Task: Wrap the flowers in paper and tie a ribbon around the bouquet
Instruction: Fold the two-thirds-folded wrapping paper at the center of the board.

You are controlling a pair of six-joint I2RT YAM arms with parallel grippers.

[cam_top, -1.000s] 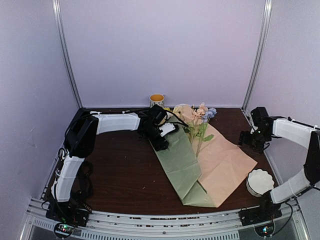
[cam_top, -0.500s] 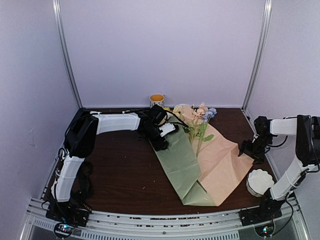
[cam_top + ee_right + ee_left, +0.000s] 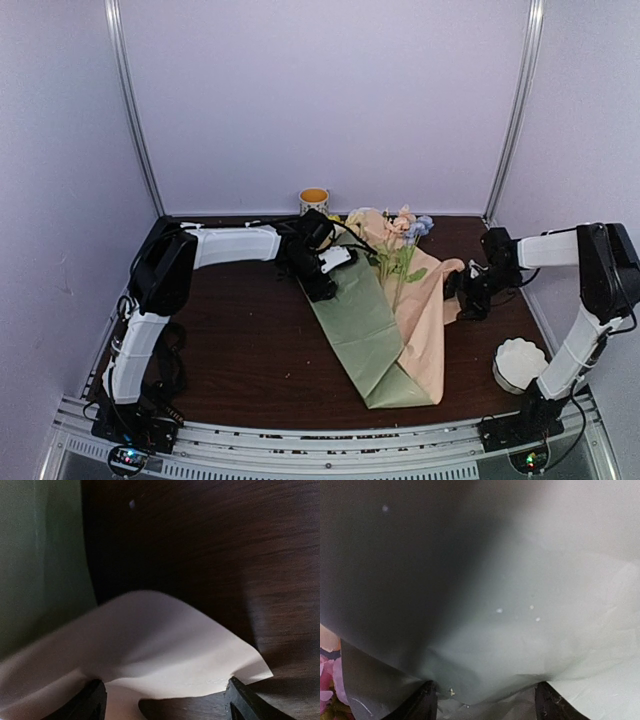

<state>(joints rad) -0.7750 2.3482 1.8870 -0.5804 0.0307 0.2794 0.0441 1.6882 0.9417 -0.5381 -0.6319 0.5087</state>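
The left fingers stand wide apart, with a fold of the sage-green paper bulging up between them. So thin a sheet cannot be clamped at that spread, so I judge they rest on it or pin it down. They sit just left of the flowers, at the far left edge of the sheet.

The right fingers are also wide. A curled peach-pink corner of the paper lies between them, above the dark desk, and nothing shows it pinched. They are to the right of the flowers, level with the lower stems, where the peach side of the sheet stands lifted and leans in toward the stems.

The flowers lie on the paper with their heads at its far end and their stems running toward the near edge. The green flap lies flat on the left of the flowers, and the peach flap on their right is half raised.

By my reading the wrap is begun but not closed. The right flap has yet to go over the stems, the left one is already folded in, and the tying is not started. I cannot make out the ribbon in any view.

A yellow cup stands behind and left of the flowers. A white scalloped stack sits well to the near right of them.
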